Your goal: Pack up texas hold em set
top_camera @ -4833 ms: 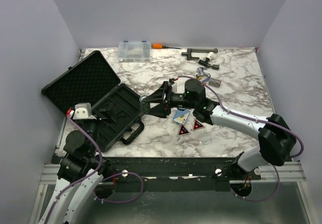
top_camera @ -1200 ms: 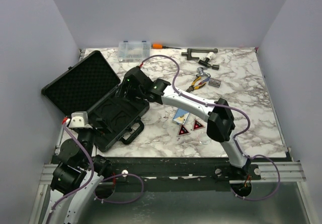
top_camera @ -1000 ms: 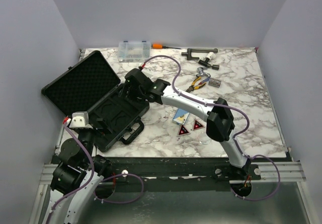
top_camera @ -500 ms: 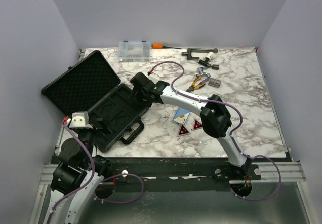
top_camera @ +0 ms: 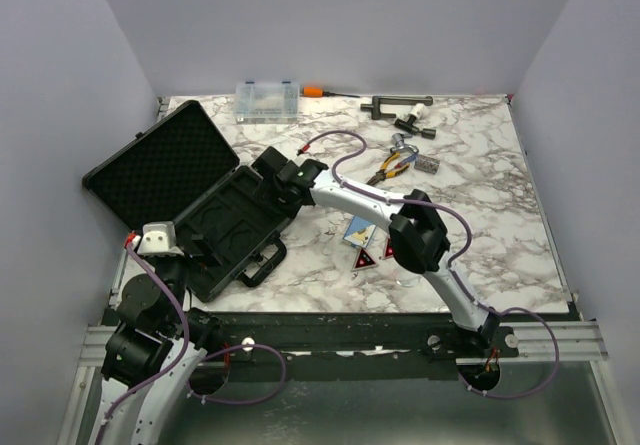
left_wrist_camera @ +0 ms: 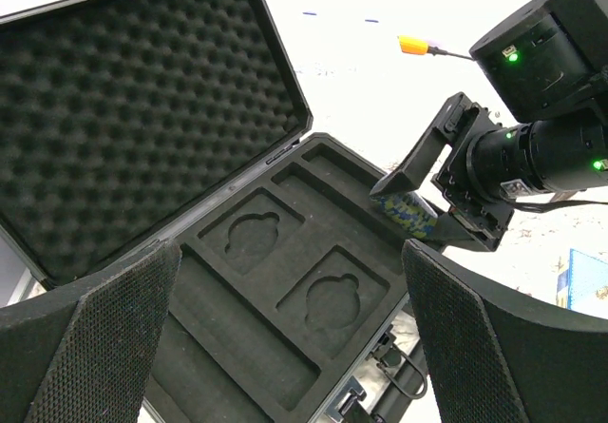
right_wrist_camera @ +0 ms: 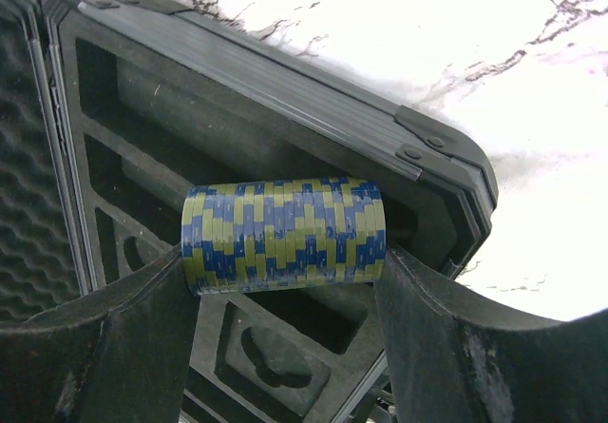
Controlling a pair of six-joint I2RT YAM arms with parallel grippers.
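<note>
The black briefcase lies open at the left, with its foam lid (top_camera: 160, 165) up and its moulded tray (top_camera: 232, 227) bare. My right gripper (top_camera: 278, 179) is shut on a roll of blue-and-yellow poker chips (right_wrist_camera: 283, 233), held sideways just above the tray's far right slot (right_wrist_camera: 142, 90). The roll also shows in the left wrist view (left_wrist_camera: 410, 212). My left gripper (left_wrist_camera: 304, 347) is open and empty, above the tray's near corner (top_camera: 192, 252). A blue-faced card deck (top_camera: 360, 230), a red-black triangle (top_camera: 364, 259) and a clear disc (top_camera: 408, 278) lie on the table.
A clear compartment box (top_camera: 267, 100), an orange-handled screwdriver (top_camera: 315, 91) and a black T-shaped tool (top_camera: 395, 105) lie along the back. Pliers (top_camera: 392, 169) and a small grey box (top_camera: 428, 164) sit at mid right. The case handle (top_camera: 262, 263) points toward the front edge.
My right arm carried the chip roll from beside the cards to the case. In the last second it shifted a little right over the tray's far edge. The left arm sank slightly early on.
</note>
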